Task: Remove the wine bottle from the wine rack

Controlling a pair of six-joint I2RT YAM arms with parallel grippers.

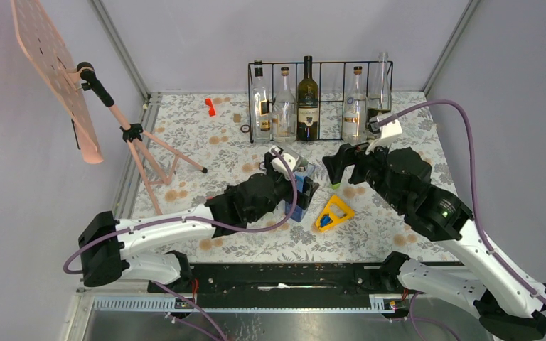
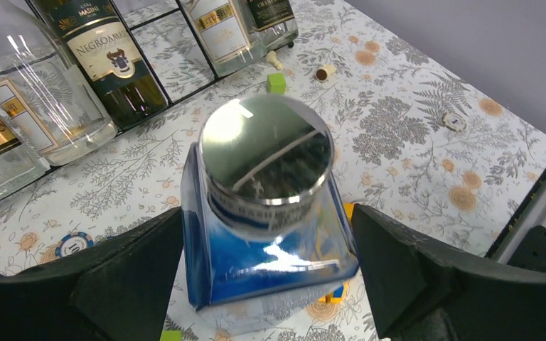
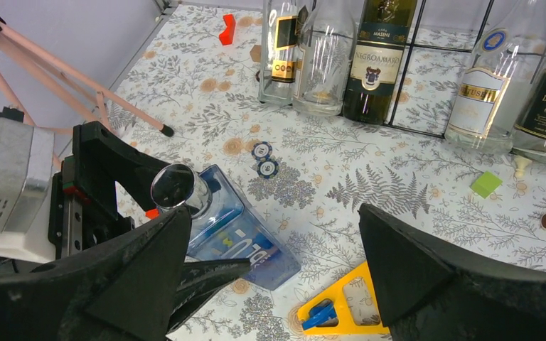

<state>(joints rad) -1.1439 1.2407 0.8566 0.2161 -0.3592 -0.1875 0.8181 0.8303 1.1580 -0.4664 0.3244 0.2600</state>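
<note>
Bottle count is 6. 5 stand upright in the wine rack at the far edge of the tabletop: 1 dark green wine bottle, third from the left, and 4 clear bottles, two on each side of it. The 6th is a blue bottle with a silver cap, off the rack at mid-tabletop, cap facing the left wrist camera.

Left hand is spread wide, one finger each side of the blue bottle, with slivers of tabletop showing on both sides. Right hand is spread with nothing between its fingers, in front of the rack and apart from it.

Loose items:
- 2 poker chips
- 2 green blocks
- 2 red blocks
- 1 yellow triangle, just beside the blue bottle
- 1 tripod at the left, carrying a pink board

In the way: rack bars flank the wine bottle. The chips lie in front of it.
</note>
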